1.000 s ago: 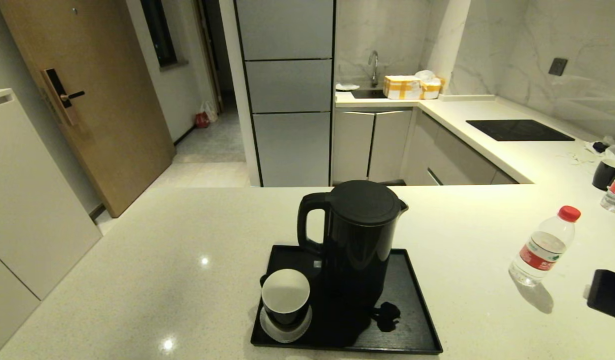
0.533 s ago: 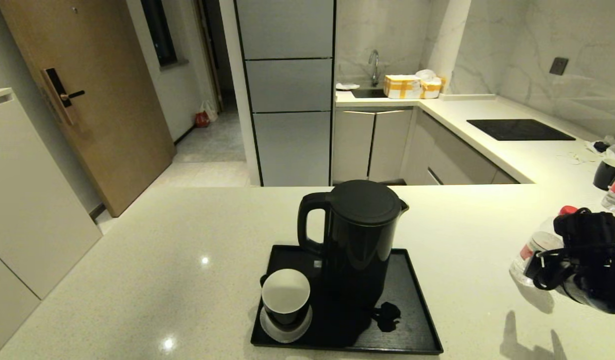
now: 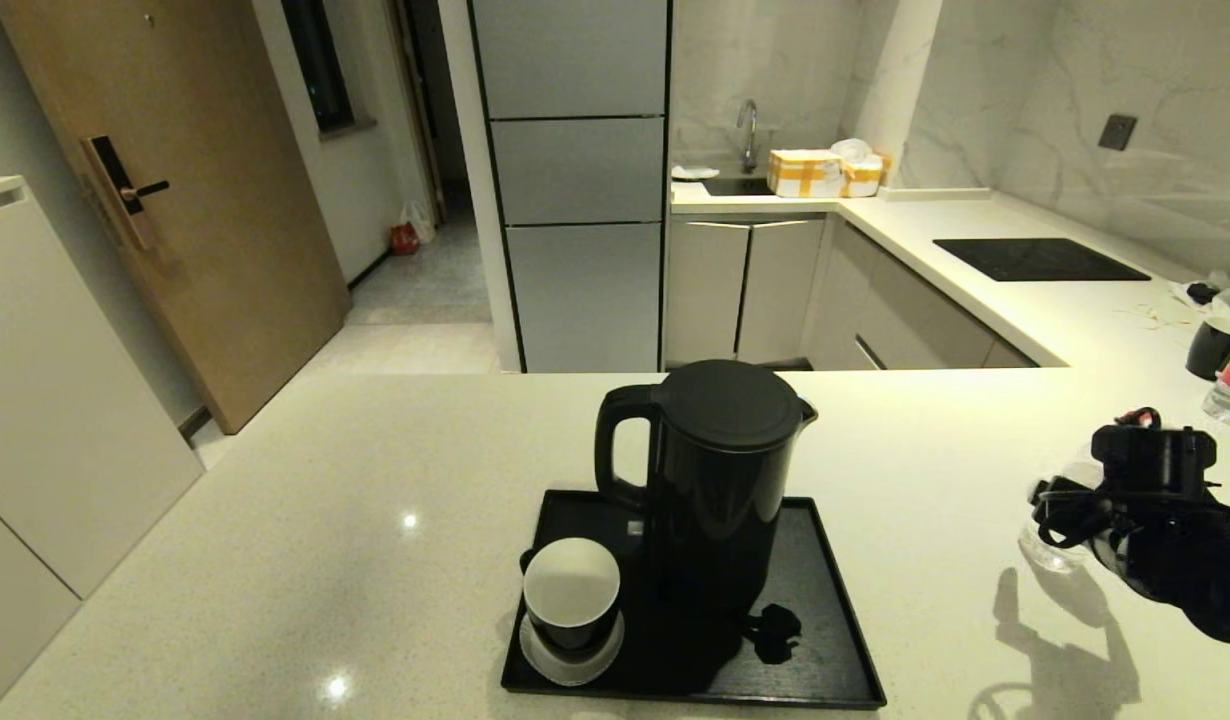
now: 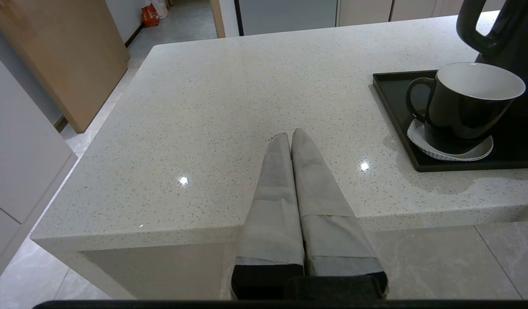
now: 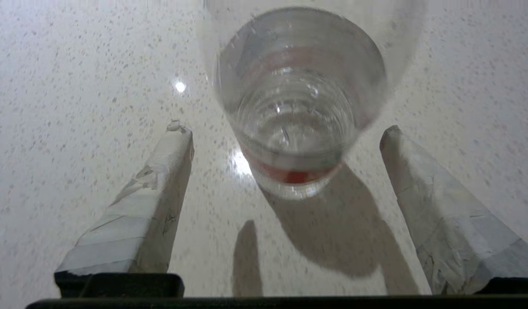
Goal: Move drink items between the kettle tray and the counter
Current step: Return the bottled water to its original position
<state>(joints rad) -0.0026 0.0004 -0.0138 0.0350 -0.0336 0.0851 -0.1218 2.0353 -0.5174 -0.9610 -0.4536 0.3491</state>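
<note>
I see my right gripper [image 5: 285, 128] spread wide in front of the clear plastic water bottle [image 5: 296, 98], gripping nothing; left gripper [image 4: 291, 136] sits clenched.

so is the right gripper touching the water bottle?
Apart. Right wrist view: right gripper open, bare counter visible between each finger and the water bottle.

A tall wooden door [image 3: 190, 200] with a black lever lock stands at the left; grey panelled cabinet fronts [image 3: 575, 190] rise in the middle; a chrome tap [image 3: 747, 125] stands before a pale marble wall [image 3: 1055, 100]; a glossy black cooktop panel [image 3: 1037, 260] lies flush at the right; the pale tiled floor [image 3: 415, 345] runs toward a dim hallway.
</note>
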